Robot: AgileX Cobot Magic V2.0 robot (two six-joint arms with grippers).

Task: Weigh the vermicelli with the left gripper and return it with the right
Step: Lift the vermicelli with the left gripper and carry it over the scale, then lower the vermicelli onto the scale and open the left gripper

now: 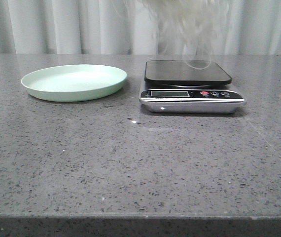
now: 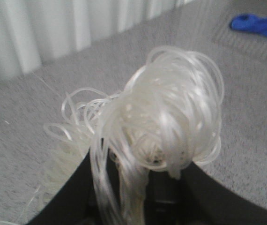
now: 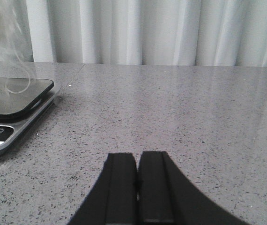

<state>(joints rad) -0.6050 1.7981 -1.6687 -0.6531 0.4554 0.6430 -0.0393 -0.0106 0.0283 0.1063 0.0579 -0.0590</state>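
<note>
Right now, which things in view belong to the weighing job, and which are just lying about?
Part of the job:
vermicelli, held up over the scale
left gripper, shut on it
scale, platform bare
pale green plate, bare
right gripper, shut, low over the table

Lying about:
blue cloth

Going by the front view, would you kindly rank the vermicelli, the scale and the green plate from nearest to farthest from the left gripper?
The left gripper itself is out of the front frame, above the hanging noodles.
1. vermicelli: held in its fingers, dangling at the top of the frame.
2. scale: right beneath the strands, right of centre.
3. green plate: off to the left, empty.
</note>
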